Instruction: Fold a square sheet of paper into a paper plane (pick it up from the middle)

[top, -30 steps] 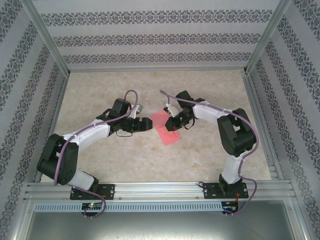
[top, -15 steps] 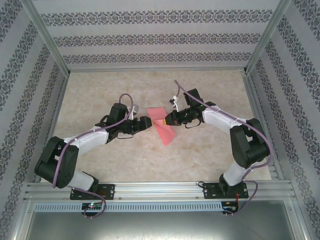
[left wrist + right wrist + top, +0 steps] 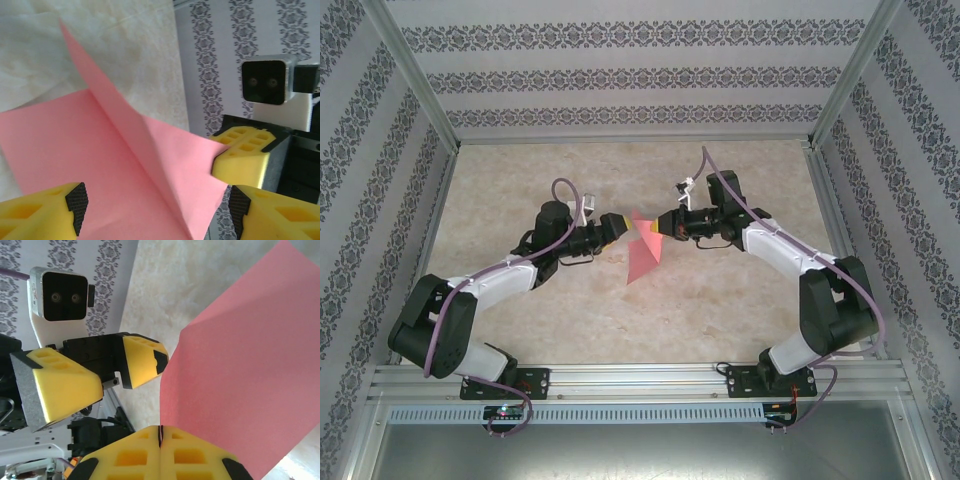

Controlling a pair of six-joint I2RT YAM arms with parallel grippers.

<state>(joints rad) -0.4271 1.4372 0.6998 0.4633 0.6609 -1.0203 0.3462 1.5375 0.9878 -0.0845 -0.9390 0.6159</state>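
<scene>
The square sheet of paper (image 3: 642,250), pink-red with a fold ridge across it, hangs off the table in mid-air between the two arms. My right gripper (image 3: 653,228) is shut on the paper's upper right edge; in the right wrist view its fingertips (image 3: 161,432) meet with the sheet (image 3: 245,365) spreading away to the right. My left gripper (image 3: 618,226) faces it from the left and stands open. In the left wrist view the sheet (image 3: 100,150) lies across the gap of the left gripper (image 3: 158,202), and the right gripper's yellow fingers (image 3: 245,155) pinch its far corner.
The beige marbled table (image 3: 720,310) lies below the paper. Aluminium frame posts (image 3: 420,90) and patterned walls (image 3: 640,70) close in the sides and back. The left wrist camera (image 3: 62,295) and the right wrist camera (image 3: 265,82) face each other closely.
The right gripper has lifted the paper nearly straight up off the table. The left gripper has risen and moved in until it faces the paper's left side.
</scene>
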